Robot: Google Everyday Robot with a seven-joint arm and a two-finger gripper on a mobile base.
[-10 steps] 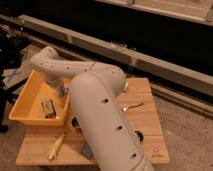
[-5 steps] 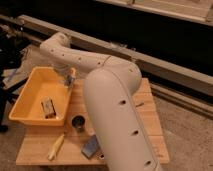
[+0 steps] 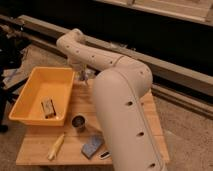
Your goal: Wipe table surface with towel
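The wooden table [image 3: 40,142] stands low in the middle of the camera view. My white arm [image 3: 120,100] rises from the bottom right, bends at an elbow [image 3: 74,39] at the back, and comes down to my gripper [image 3: 83,76]. The gripper hangs just past the right rim of the yellow bin [image 3: 30,90], over the table's back part. I see no clear towel. A flat blue-grey pad [image 3: 91,146] lies near the table's front edge; I cannot tell whether it is cloth or sponge. The arm hides much of the table's right half.
The yellow bin holds a small brown block [image 3: 48,106]. A dark metal cup [image 3: 78,122] stands to the right of the bin. A pale yellow oblong thing [image 3: 56,146] and a small dark item [image 3: 104,154] lie at the front. Rails and a dark wall run behind.
The arm has swung rightward and back. The gripper has moved from over the yellow bin to just beyond its right rim.
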